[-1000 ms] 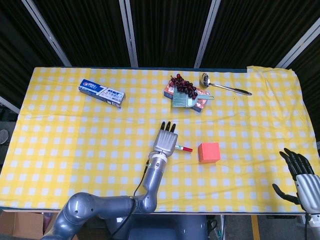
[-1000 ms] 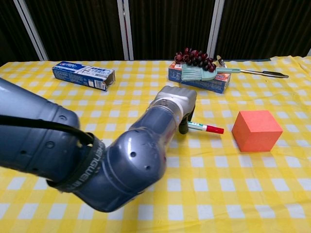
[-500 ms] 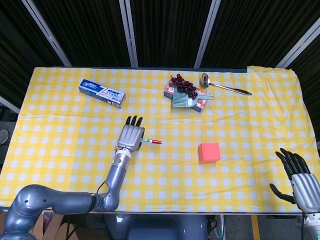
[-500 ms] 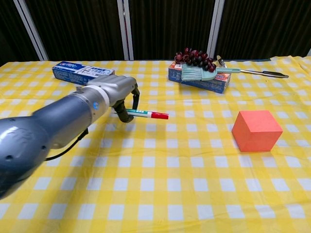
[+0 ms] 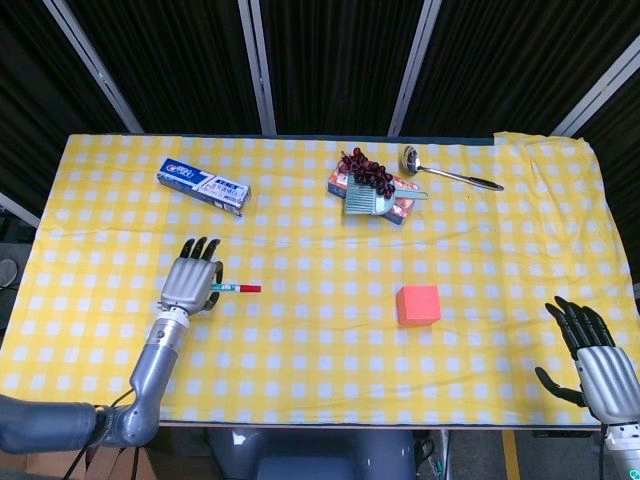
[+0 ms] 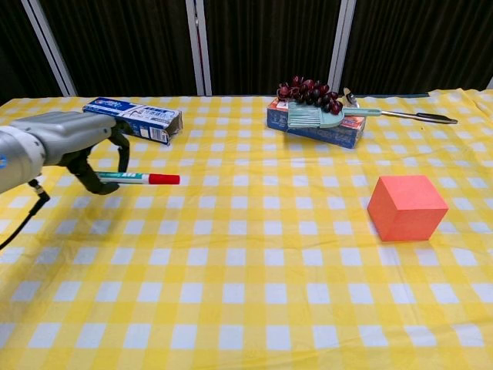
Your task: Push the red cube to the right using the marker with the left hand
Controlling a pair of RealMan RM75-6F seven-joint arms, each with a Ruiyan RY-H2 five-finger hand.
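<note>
The left hand sits over the left part of the table, its thumb and index finger pinching the marker, the other fingers stretched forward. The marker is gripped near its green-and-white end and lies roughly level, with the red cap sticking out toward the table's middle. In the chest view the marker hangs slightly above the yellow checked cloth rather than lying on it.

The red cube rests on the cloth right of centre, well apart from the marker's tip, with nothing touching it.

The right hand shows only in the head view, at the table's lower right corner. Its fingers are spread apart and hold nothing.

Toward the far edge, a blue toothpaste box lies on the left. A small box lies near the middle, with a bunch of dark grapes and a green brush on top of it. A metal ladle lies just beside that box on its right.
</note>
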